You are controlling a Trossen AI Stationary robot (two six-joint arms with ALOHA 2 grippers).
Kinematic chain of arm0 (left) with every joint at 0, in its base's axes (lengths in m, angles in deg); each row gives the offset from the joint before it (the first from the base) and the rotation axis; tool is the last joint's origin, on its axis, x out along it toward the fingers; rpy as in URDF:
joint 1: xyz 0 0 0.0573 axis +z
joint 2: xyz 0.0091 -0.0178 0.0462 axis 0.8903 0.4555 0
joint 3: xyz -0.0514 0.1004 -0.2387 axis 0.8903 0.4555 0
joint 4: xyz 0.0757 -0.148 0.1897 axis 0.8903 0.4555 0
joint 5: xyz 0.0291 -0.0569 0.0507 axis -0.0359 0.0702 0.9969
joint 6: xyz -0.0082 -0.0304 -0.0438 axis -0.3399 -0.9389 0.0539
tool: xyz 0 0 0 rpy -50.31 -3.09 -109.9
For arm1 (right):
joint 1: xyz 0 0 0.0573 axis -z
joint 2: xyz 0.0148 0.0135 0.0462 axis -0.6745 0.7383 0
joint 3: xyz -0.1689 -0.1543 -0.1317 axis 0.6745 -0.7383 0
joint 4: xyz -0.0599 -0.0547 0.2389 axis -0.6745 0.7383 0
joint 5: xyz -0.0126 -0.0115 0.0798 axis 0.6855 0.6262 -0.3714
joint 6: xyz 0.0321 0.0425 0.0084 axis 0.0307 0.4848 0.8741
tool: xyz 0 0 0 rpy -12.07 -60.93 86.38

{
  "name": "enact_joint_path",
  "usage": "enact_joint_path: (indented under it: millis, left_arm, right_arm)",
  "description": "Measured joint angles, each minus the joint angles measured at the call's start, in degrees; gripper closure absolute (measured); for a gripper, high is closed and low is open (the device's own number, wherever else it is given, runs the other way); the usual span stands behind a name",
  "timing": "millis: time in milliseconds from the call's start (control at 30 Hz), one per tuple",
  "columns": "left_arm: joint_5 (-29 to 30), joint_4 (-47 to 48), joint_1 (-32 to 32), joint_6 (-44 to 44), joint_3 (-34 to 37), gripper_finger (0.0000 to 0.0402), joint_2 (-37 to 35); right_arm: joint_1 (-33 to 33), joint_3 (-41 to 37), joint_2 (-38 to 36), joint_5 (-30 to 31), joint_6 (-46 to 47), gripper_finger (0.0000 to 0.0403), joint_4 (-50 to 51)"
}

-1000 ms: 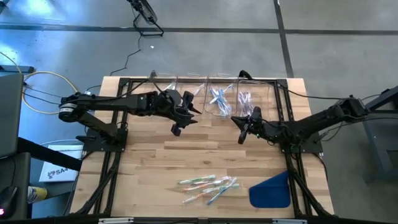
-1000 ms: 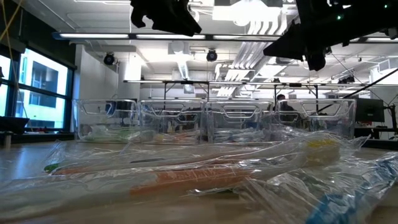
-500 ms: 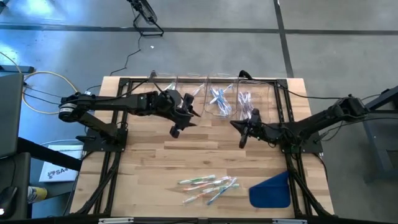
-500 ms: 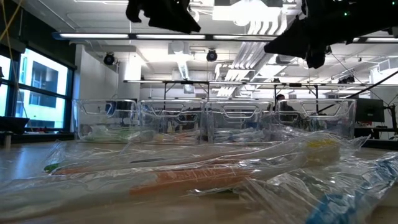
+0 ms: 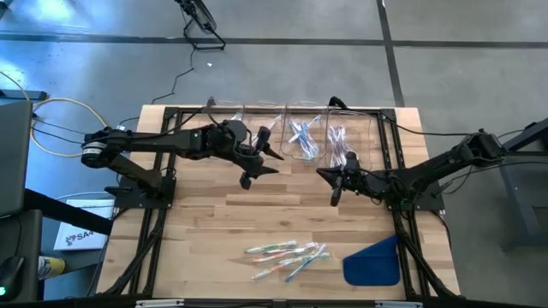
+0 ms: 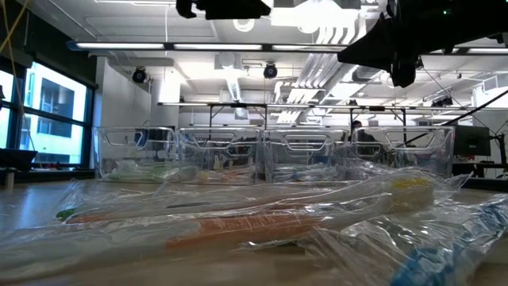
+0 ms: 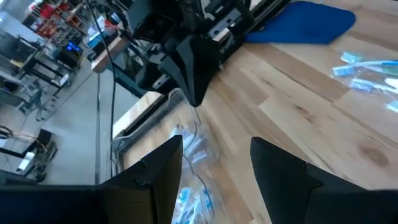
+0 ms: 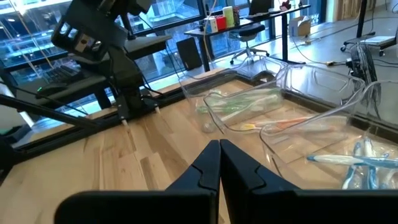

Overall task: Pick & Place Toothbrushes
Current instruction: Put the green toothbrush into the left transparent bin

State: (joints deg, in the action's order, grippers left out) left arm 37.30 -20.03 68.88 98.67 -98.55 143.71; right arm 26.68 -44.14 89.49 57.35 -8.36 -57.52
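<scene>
Toothbrushes (image 5: 288, 255): a small pile in clear wrap, lying on the near part of the table; more sit in the bins.
Clear bins (image 5: 295, 133): four in a row at the far side of the wooden table (image 5: 205, 214).
Blue cloth (image 5: 374, 263): just right of the pile.
Left gripper (image 5: 260, 160): up in the air near the bins, fingers spread, holding nothing.
Right gripper (image 5: 331, 181): in the air in front of the bins, fingers pressed together, holding nothing.

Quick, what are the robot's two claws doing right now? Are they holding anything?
Left gripper: open, holding nothing, up over the clear bins.
Right gripper: shut, holding nothing, hovering above the table.
</scene>
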Motion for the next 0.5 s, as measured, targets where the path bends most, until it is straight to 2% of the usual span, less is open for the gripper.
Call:
enact_joint_path:
  millis: [200, 333, 433, 500]
  left_arm:
    - [0.9, 2.7, 0.0, -2.1, 0.0, 0.0217, 0.0]
    - [-5.8, 4.7, 0.0, -2.9, 0.0, 0.0217, 0.0]
    - [-11.9, 8.8, -0.3, -0.7, 0.0, 0.0217, 0.0]
    - [-13.8, 12.1, -1.1, -0.4, 0.0, 0.0217, 0.0]
  right_arm:
    - [0.0, 0.0, 0.0, 0.4, 0.0, 0.0401, 0.0]
    - [0.0, 0.0, 0.0, 0.2, 0.0, 0.0401, 0.2]
    - [0.0, 0.0, 0.0, -0.1, -0.4, 0.0401, 0.4]
    - [0.0, 0.0, 0.0, -0.1, -1.2, 0.0401, 0.4]
